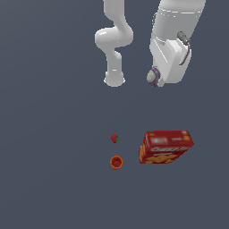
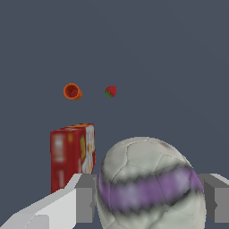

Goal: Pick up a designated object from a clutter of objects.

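The small whitish-grey ball (image 2: 147, 188) with a purple band fills the near part of the wrist view, clamped between my two grey fingers (image 2: 85, 203). My gripper (image 1: 154, 77) is shut on it and held high above the floor, toward the exterior view's right. In that view the ball (image 1: 153, 77) peeks out at the hand's tip. The remaining clutter lies below on the floor: a small red strawberry (image 1: 115, 138), an orange-red cup (image 1: 116, 162) and a large red cracker box (image 1: 165, 147).
The arm's white base (image 1: 114, 79) stands at the back of the dark grey floor. The cracker box (image 2: 71, 156), cup (image 2: 72, 91) and strawberry (image 2: 110, 91) also show in the wrist view, well beyond the ball.
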Robot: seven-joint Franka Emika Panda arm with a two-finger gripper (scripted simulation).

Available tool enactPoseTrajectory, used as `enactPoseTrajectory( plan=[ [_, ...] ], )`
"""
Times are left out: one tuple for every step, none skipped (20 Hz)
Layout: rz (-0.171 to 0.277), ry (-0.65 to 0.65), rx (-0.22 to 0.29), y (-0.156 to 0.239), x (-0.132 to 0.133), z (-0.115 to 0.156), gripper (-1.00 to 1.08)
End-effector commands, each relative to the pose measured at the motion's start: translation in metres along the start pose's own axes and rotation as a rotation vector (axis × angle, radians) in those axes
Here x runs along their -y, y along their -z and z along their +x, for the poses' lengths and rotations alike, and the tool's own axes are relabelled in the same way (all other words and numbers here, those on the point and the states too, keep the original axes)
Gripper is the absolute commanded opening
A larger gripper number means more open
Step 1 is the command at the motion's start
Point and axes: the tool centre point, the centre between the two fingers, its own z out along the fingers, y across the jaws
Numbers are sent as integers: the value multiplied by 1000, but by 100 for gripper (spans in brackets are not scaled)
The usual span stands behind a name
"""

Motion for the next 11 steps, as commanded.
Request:
enactPoseTrajectory(
  plan=[
    [0,-1,1,13,-1,-12,-100],
    [0,-1,1,16,-2,-16,-100],
    [0,-1,1,20,-2,-19,-100],
    [0,-1,1,22,-2,-22,-100],
    [-1,-1,2,24,-2,-24,-100],
    [-1,-1,2,26,-2,-26,-100],
    [-1,-1,2,27,-2,-27,-100],
    [-1,-1,2,28,-2,-28,-100],
    [-1,-1,2,28,-2,-29,-100],
    [-1,-1,2,28,-1,-28,-100],
    [-1,-1,2,28,-1,-28,-100]
  ],
)
